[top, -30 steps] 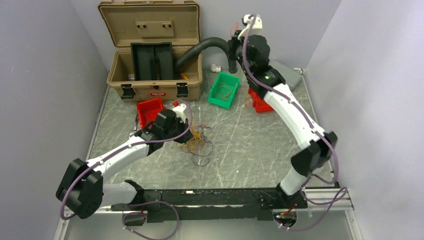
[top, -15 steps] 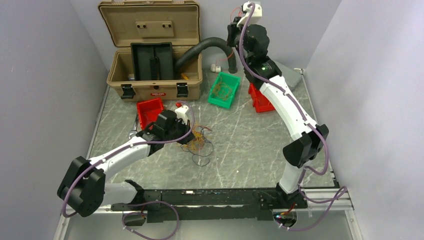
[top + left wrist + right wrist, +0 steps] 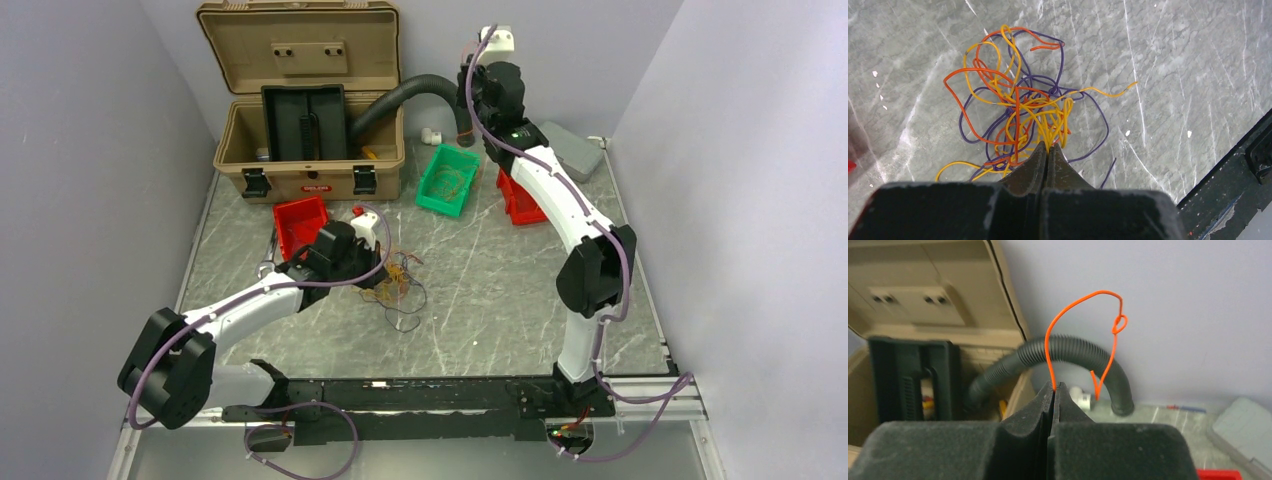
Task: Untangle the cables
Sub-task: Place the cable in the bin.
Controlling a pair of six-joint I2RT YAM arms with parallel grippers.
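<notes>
A tangle of thin orange, yellow and purple cables (image 3: 1018, 110) lies on the grey marble table; it also shows in the top view (image 3: 398, 283). My left gripper (image 3: 1048, 148) is shut on yellow strands at the near edge of the tangle, low over the table (image 3: 375, 275). My right gripper (image 3: 1055, 386) is raised high at the back (image 3: 470, 85) and is shut on one orange cable (image 3: 1083, 302) that loops upward with a small knot near its top. That cable hangs free of the tangle.
An open tan case (image 3: 300, 110) stands at the back left with a fat black hose (image 3: 415, 90) arching out of it. A green bin (image 3: 447, 180) holding loose wires, a red bin (image 3: 300, 222) and another red bin (image 3: 515, 200) sit on the table (image 3: 500, 290).
My right gripper has moved a short way and come down a little, carrying the orange cable. The left gripper has stayed on the tangle.
</notes>
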